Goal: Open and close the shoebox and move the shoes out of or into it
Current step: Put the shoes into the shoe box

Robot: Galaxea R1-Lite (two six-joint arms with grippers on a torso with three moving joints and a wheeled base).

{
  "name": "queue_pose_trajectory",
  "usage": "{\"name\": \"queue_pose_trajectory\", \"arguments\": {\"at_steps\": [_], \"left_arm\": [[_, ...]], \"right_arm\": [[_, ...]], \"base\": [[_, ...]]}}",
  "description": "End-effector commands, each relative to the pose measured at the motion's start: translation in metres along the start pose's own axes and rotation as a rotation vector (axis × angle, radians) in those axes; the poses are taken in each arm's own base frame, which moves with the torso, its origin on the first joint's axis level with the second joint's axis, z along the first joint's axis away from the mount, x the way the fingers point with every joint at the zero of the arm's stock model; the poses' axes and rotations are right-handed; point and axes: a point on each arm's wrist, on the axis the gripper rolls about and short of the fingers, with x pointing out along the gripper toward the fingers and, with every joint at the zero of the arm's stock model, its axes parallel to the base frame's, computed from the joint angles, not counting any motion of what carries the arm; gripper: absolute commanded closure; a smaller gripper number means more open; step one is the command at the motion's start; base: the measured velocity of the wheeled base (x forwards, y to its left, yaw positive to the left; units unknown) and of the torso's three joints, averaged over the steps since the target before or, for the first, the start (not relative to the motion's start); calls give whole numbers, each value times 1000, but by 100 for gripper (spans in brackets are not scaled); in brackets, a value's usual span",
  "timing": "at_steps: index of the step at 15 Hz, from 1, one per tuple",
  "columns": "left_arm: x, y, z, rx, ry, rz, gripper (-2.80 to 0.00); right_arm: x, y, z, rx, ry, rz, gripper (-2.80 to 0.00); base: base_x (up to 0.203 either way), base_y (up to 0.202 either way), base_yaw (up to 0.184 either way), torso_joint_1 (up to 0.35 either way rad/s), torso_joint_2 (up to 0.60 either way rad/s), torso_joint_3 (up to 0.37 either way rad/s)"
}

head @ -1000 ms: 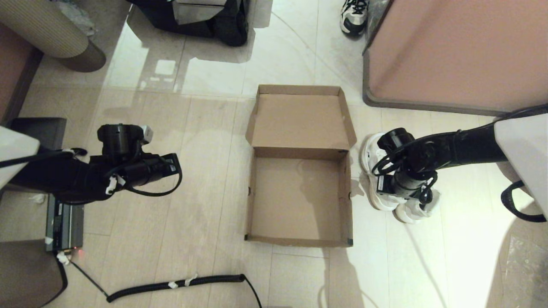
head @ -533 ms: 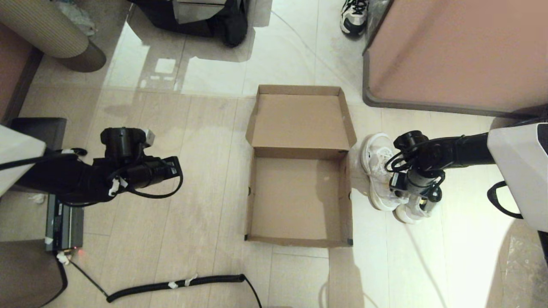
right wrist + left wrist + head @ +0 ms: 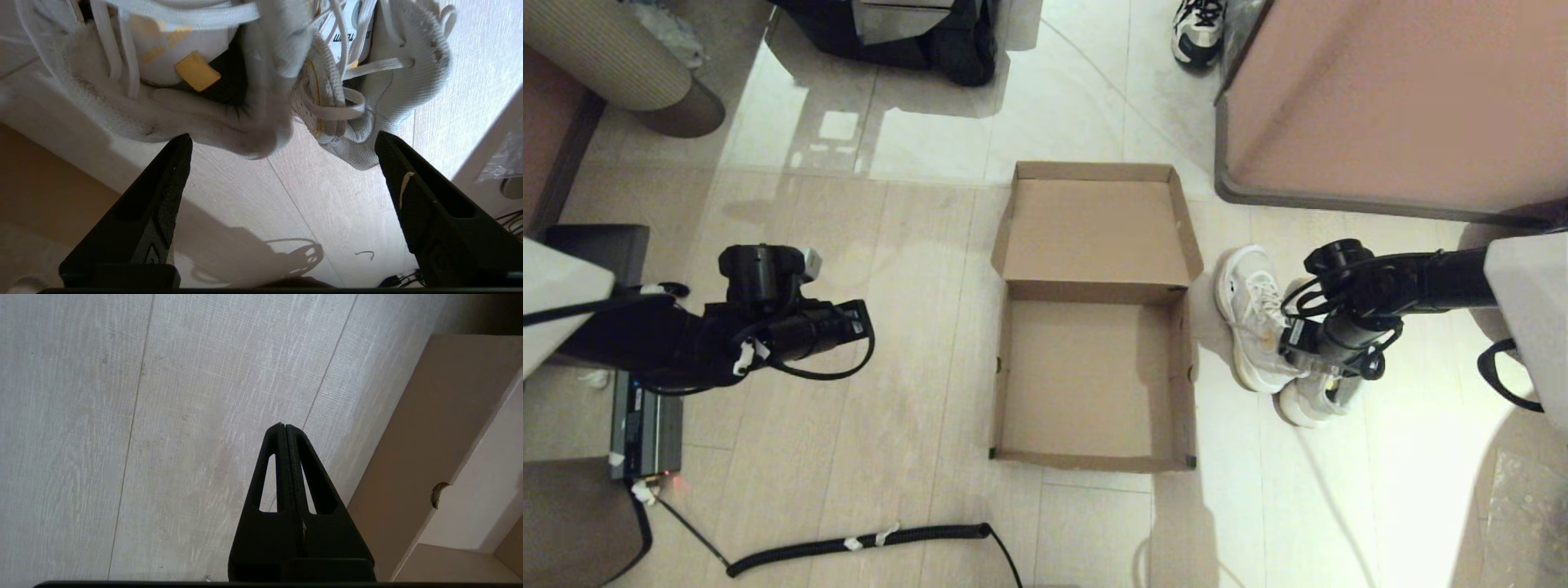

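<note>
both arms are black, with white shells at the upper segments near the picture's edges. the left arm (image 3: 686,339) carries a round black camera housing on its wrist, with a small pale block beside it, bits of white tape, and a black cable looping under the forearm. the right arm (image 3: 1388,294) is a slim black tube with a bundle of thin black cables coiled around the wrist and a small white label there. the left gripper (image 3: 284,430) has matte black triangular fingers with long cut-out slots. the right gripper (image 3: 282,141) has black tapered fingers (image 3: 163,183) with finely textured pads and a pale scuff on one.
</note>
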Motion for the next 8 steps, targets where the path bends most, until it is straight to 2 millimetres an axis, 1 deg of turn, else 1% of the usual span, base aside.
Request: {"name": "queue_pose_trajectory", "arguments": {"at_steps": [1,4,5,8], "left_arm": [[-1,-1,2,-2,-9,-3,0],[-5,-1,4,-4,-15,0,0],[-6,-1,5,-4,-18,0,0],[-9,-2,7,-4,-23,-1,0]], "right_arm": [[-17,-2,6,3,-18,15,-280],[-25,-4,10,7,-31,21,-280],[-25,-5,9,8,-26,18,-280],[-8,-10,7,23,-8,-8,-280]], "base": [[0,0,0,0,0,0],[0,0,0,0,0,0],[0,0,0,0,0,0],[0,0,0,0,0,0]]}}
